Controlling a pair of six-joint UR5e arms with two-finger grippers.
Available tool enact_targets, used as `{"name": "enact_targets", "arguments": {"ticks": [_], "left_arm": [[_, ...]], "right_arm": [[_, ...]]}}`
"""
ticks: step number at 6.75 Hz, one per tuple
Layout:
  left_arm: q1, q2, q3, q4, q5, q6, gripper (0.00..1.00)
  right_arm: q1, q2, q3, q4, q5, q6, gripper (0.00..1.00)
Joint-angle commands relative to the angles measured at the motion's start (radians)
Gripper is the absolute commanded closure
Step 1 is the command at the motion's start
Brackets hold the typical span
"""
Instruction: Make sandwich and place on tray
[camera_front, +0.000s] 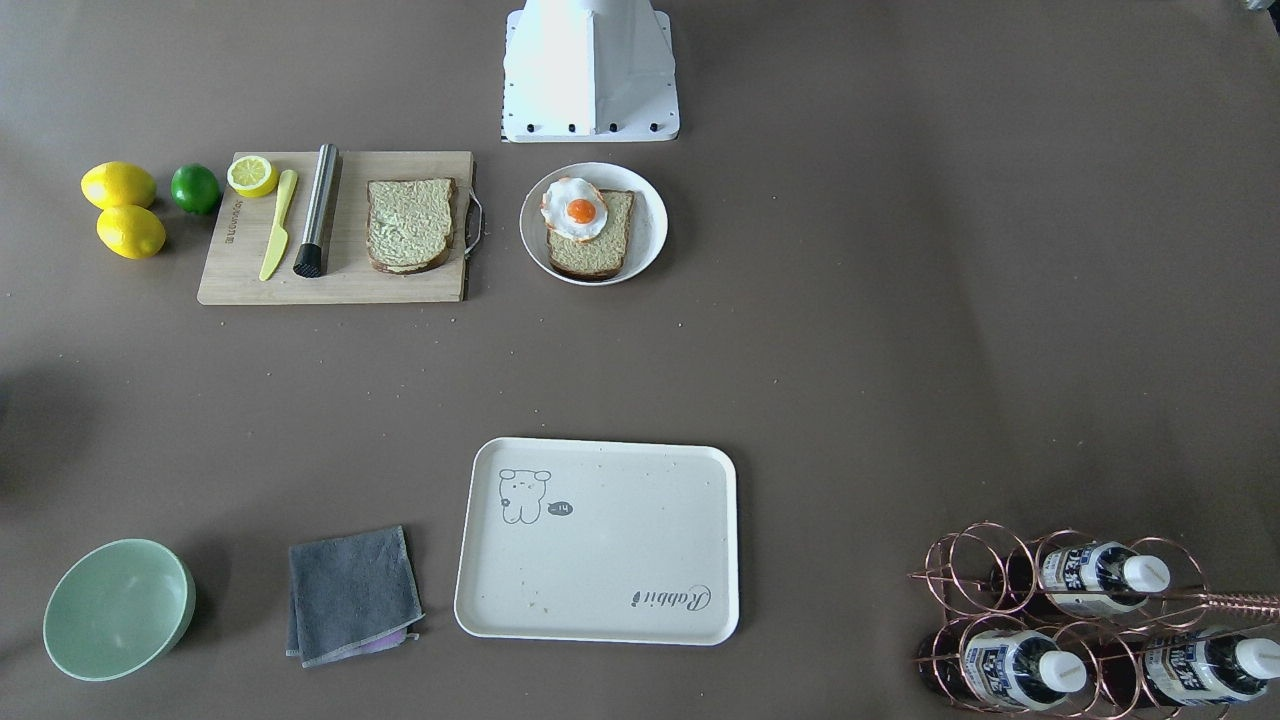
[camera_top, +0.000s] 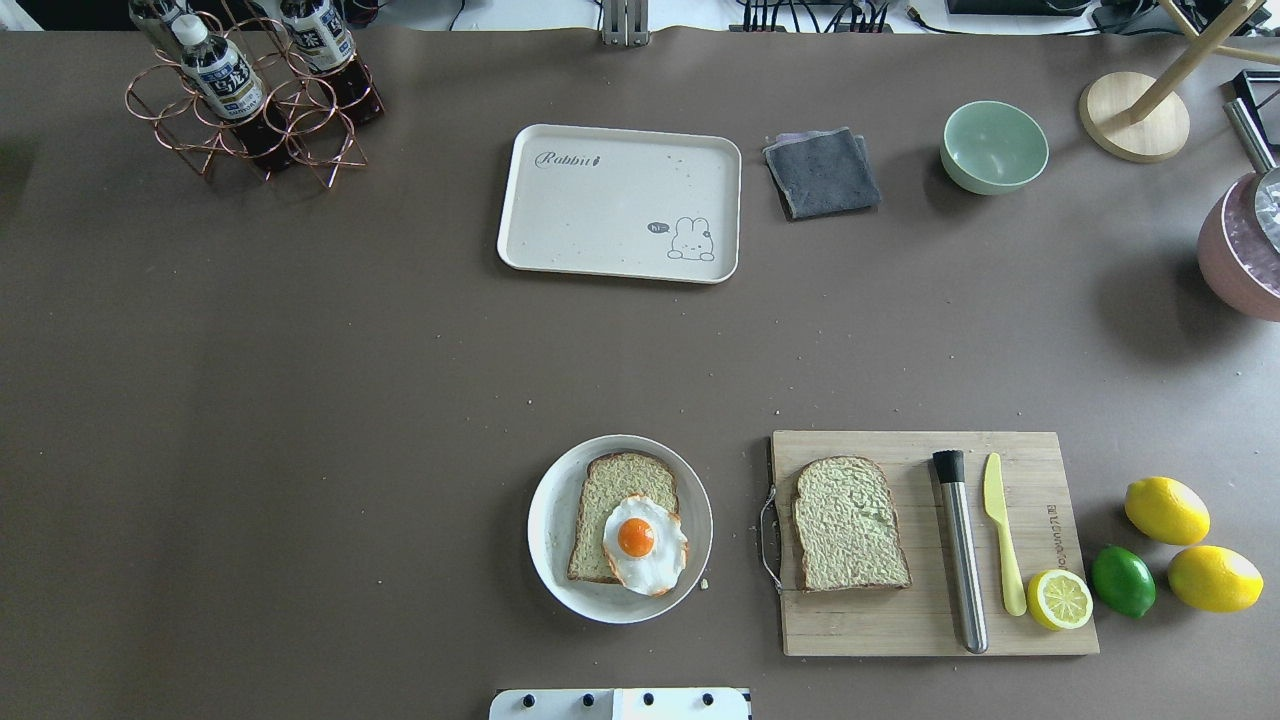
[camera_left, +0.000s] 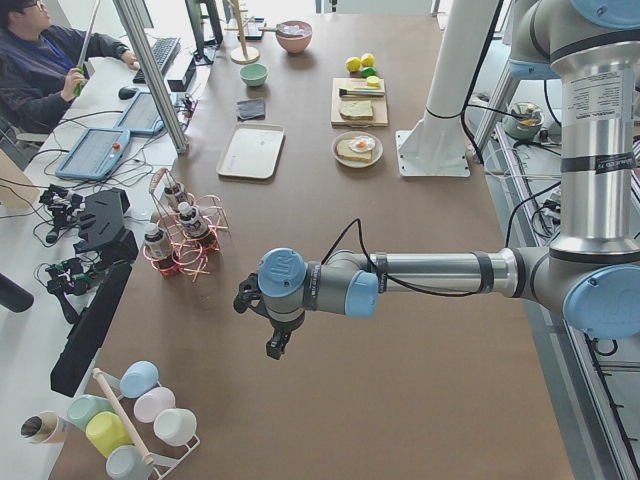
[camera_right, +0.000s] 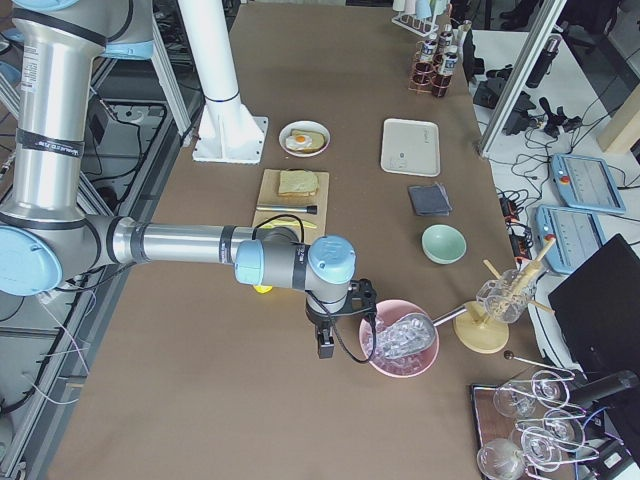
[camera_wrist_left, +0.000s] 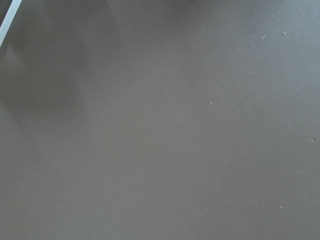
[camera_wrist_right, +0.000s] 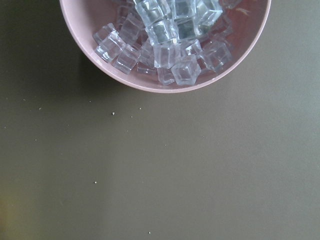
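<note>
Nearest the camera at the left end of the table (camera_left: 420, 400), the left gripper (camera_left: 272, 346) was seen hanging over bare surface. Whether its jaws were parted or closed could not be told, since it was shown only from the side and its own wrist view gave nothing but tabletop. The right gripper (camera_right: 325, 345) was likewise caught in a side view alone, just beside a pink bowl (camera_wrist_right: 150, 89) of ice cubes (camera_wrist_right: 170, 45) at the right end, and its jaw state was equally undecidable. Inward from it and back toward the robot's base, the second toast slice (camera_top: 848, 525) was laid flat on the cutting board (camera_top: 900, 630), its long axis running away from the robot with the domed crust farthest. The right arm was judged the nearer to it. Further left, the lower toast slice (camera_top: 615, 490) was set on the round plate (camera_top: 545, 545), the fried egg (camera_top: 645, 545) resting on its near corner. The tray (camera_top: 600, 220) was left bare, well apart across the table. No fingertips were shown in either wrist view.
</note>
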Motion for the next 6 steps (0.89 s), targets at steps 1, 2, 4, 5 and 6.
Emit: {"name": "enact_targets", "arguments": {"ticks": [1, 2, 4, 5, 6], "left_arm": [[0.001, 0.001, 0.007, -0.001, 0.0, 0.0, 0.02], [0.001, 0.001, 0.007, -0.001, 0.0, 0.0, 0.02], [0.001, 0.002, 0.008, -0.001, 0.0, 0.0, 0.02], [0.001, 0.007, 0.007, -0.005, -0.002, 0.002, 0.02], [0.001, 0.007, 0.007, -0.01, -0.002, 0.002, 0.02]], "right_arm": [[0.0, 0.0, -0.002, 0.0, 0.0, 0.0, 0.0], [0.0, -0.002, -0.002, 0.0, 0.0, 0.0, 0.0], [0.0, -0.005, -0.003, 0.0, 0.0, 0.0, 0.0], [0.0, -0.005, -0.003, 0.0, 0.0, 0.0, 0.0], [0.0, -0.005, -0.003, 0.0, 0.0, 0.0, 0.0]]}}
